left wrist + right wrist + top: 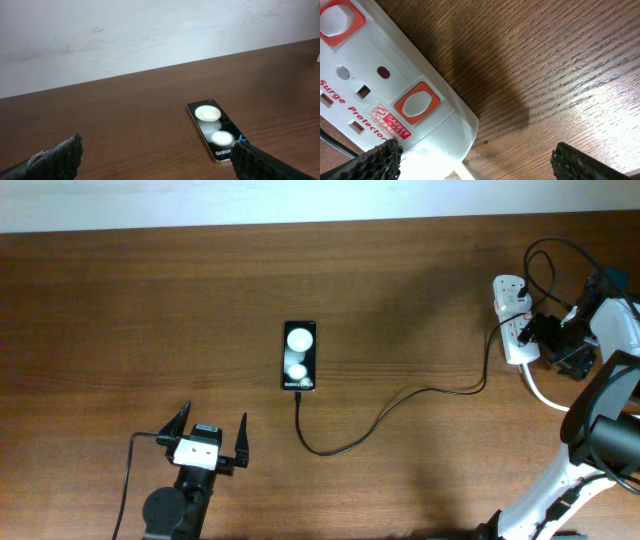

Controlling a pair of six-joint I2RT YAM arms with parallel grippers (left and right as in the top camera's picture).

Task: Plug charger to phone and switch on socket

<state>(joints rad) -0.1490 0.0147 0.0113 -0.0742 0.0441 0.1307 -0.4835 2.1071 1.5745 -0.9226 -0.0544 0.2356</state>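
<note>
The black phone [300, 356] lies flat mid-table, screen up, with two white spots; it also shows in the left wrist view [214, 130]. The thin black charger cable [400, 402] runs from the phone's near end across the table to the white socket [512, 320] at the far right. My left gripper [212, 435] is open and empty, near the front edge, left of the phone. My right gripper [548, 335] is open, right beside the socket's near end. In the right wrist view the socket [395, 85] shows orange-red switches, one finger at its end.
A thick white cord [542, 392] leaves the socket toward the front right. The right arm's black cables [550, 255] loop above the socket. A pale wall [150, 35] runs behind the table's far edge.
</note>
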